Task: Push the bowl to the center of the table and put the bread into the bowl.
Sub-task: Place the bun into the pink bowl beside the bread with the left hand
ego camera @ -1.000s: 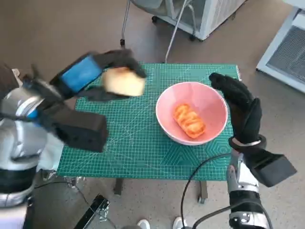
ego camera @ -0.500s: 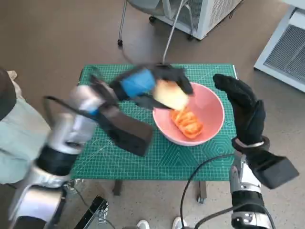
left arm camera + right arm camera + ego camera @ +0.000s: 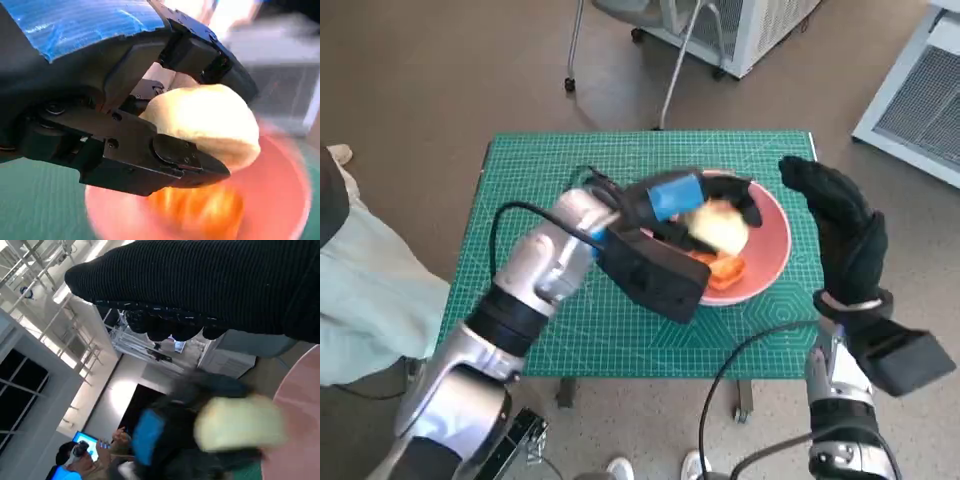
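Bread [image 3: 720,227] in left hand [image 3: 685,200] over bowl [image 3: 772,250], inside its rim.

no readable text, labels or signs

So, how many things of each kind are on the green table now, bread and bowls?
Pale round bread roll, held by the left hand: 1
Orange ridged bread in the bowl: 1
Pink round bowl: 1
Total: 3

The left hand [image 3: 695,195] holds the bread [image 3: 718,227] over the bowl [image 3: 772,240]; the right hand [image 3: 840,225] stands beside its rim
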{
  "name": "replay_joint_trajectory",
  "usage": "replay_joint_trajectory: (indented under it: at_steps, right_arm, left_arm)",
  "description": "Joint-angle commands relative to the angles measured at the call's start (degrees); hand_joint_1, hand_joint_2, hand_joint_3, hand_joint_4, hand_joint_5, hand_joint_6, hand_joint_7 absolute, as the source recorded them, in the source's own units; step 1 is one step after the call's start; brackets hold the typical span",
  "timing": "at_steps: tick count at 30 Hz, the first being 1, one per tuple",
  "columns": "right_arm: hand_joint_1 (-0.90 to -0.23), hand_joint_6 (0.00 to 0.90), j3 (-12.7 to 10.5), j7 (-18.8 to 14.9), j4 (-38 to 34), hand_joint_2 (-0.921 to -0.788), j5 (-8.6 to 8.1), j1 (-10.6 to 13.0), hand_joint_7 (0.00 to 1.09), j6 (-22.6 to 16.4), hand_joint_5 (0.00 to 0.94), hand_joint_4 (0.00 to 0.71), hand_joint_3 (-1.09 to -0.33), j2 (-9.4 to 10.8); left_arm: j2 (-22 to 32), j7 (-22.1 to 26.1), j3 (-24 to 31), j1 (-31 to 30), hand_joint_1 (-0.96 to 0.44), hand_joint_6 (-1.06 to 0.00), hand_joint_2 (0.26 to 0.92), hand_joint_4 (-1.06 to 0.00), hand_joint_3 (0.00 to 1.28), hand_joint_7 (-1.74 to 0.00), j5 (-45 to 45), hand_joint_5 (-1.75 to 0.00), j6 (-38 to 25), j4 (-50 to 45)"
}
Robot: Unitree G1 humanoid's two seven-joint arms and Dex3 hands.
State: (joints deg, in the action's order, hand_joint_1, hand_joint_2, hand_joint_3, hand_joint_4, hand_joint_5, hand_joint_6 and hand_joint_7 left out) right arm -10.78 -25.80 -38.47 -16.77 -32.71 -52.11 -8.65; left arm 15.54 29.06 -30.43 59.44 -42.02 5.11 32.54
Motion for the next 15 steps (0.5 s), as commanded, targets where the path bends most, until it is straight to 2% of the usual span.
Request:
replay_joint_trajectory:
  at_steps: [1, 15]
  right_arm:
    - [-0.591, 0.165, -0.3, 0.2, -0.4, -0.921, -0.09, 1.6, 0.62, 0.4, 0.008, 0.404, -0.663, 0.1]
    - [-0.588, 0.162, 0.1, 3.1, 1.1, -0.921, 2.16, 1.4, 0.61, 1.4, 0.005, 0.404, -0.667, 0.7]
  left_arm:
    - [0.2, 3.3, -0.4, 0.2, -0.06, -0.11, 0.871, -0.02, 0.04, -0.16, -0.3, -0.03, -3.4, -1.9]
    - [2.8, 2.6, 2.1, -2.1, -0.12, -0.15, 0.856, -0.02, 0.01, -0.12, 2.9, -0.01, -1.3, -4.0]
